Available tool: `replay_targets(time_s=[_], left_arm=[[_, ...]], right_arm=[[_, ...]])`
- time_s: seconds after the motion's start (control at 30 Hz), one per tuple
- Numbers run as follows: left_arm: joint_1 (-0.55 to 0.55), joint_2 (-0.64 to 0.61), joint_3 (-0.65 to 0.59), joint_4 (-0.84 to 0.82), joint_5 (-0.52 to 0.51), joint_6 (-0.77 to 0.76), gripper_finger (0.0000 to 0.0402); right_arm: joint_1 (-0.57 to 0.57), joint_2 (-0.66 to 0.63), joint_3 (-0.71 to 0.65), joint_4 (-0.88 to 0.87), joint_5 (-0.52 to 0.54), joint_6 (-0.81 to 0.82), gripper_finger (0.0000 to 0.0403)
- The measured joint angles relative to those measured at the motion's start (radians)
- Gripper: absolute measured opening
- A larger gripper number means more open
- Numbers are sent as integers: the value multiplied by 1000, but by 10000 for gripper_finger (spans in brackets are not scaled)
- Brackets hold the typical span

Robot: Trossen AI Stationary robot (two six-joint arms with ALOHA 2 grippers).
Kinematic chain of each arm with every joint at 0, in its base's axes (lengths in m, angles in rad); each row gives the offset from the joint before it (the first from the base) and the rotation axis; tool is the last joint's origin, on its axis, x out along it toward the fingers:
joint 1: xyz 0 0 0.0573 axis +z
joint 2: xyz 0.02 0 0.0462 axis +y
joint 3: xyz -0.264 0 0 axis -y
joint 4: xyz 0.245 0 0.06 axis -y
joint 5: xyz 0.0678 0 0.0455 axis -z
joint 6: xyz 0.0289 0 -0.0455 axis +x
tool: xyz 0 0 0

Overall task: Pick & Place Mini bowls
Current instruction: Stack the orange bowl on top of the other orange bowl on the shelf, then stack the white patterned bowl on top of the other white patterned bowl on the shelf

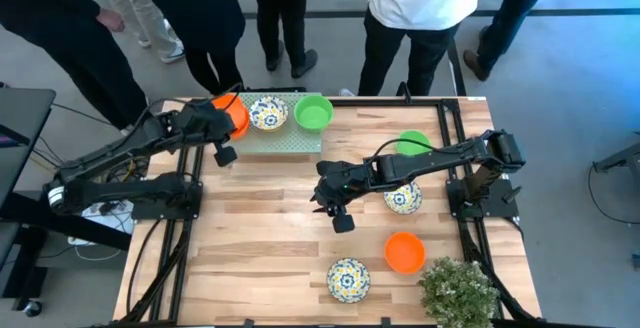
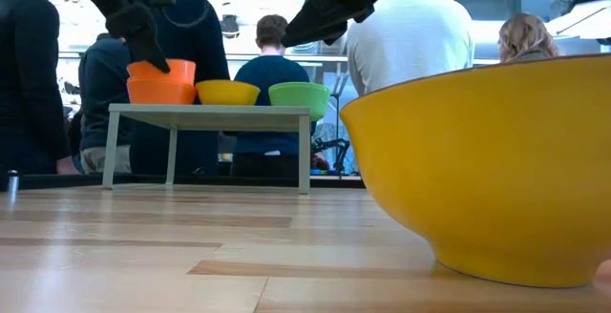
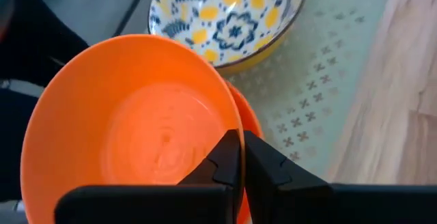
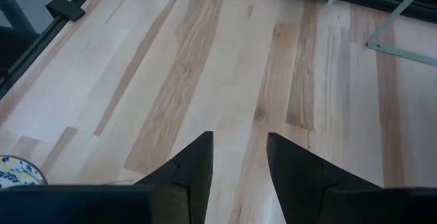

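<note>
My left gripper [image 1: 226,128] [image 3: 242,157] is at the far left, shut on an orange bowl [image 3: 130,135] nested in a second orange bowl [image 2: 160,92]. Both sit on a low grey-green stand [image 2: 210,111], beside a floral bowl [image 1: 267,113] and a green bowl [image 1: 313,113]. My right gripper [image 1: 333,206] [image 4: 239,145] hangs open over bare wood in the middle of the table. Near it on the table are a floral bowl [image 1: 402,199], an orange bowl [image 1: 405,252], another floral bowl [image 1: 348,279], and a green bowl [image 1: 412,142] partly hidden by the right arm. My left gripper pinches the upper orange bowl by its rim [image 3: 235,125], one finger [image 3: 225,157] inside the bowl and the other finger [image 3: 268,166] outside. The fingers come from above, slanting down. The bowl sits upright in the lower orange bowl [image 3: 247,113]; whether it is lifted off it I cannot tell.
A bushy green plant [image 1: 458,290] stands at the near right corner. Several people stand beyond the far edge. In the low view a floral bowl's yellow outer wall [image 2: 487,170] fills the right foreground. Open wood [image 1: 260,228] lies in the left and middle of the table.
</note>
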Motion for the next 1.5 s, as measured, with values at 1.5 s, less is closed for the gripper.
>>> replay_targets(time_s=[1.5], left_arm=[[-278, 27, 56, 98, 26, -107, 97]], right_arm=[[0, 0, -1, 1, -2, 3, 127]])
